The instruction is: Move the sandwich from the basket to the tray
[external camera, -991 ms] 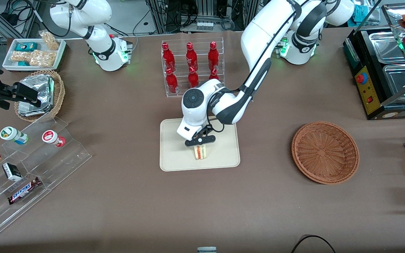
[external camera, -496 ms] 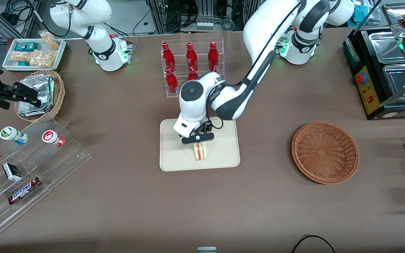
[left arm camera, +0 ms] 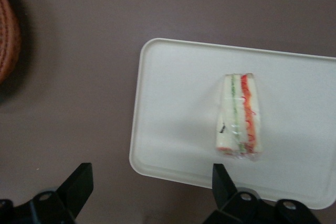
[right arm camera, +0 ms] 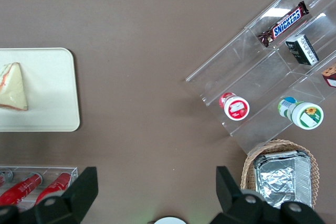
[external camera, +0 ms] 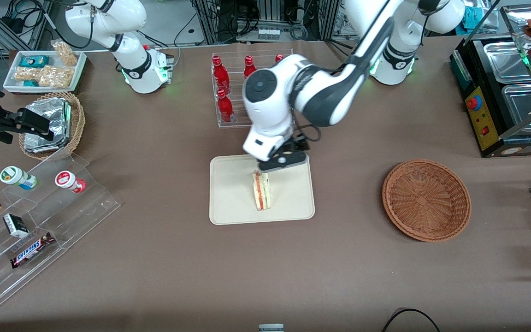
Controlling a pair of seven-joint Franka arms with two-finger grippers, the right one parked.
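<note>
Sandwich (external camera: 261,191) stood on edge in the middle of the tray (external camera: 228,203), nearer the camera than my gripper (external camera: 283,160), which hung above the tray's farther rim, spread wide and empty. I judged placing done; retreating upward was next. Open counter (external camera: 265,267) surrounded the tray; the bottle rack (external camera: 228,92) stood farther off, the basket (external camera: 426,199) well apart.

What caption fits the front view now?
Open gripper above the tray, sandwich standing on it, basket empty.

Sandwich (external camera: 261,191) stands on tray (external camera: 228,203); wicker basket (external camera: 426,199) apart.
</note>
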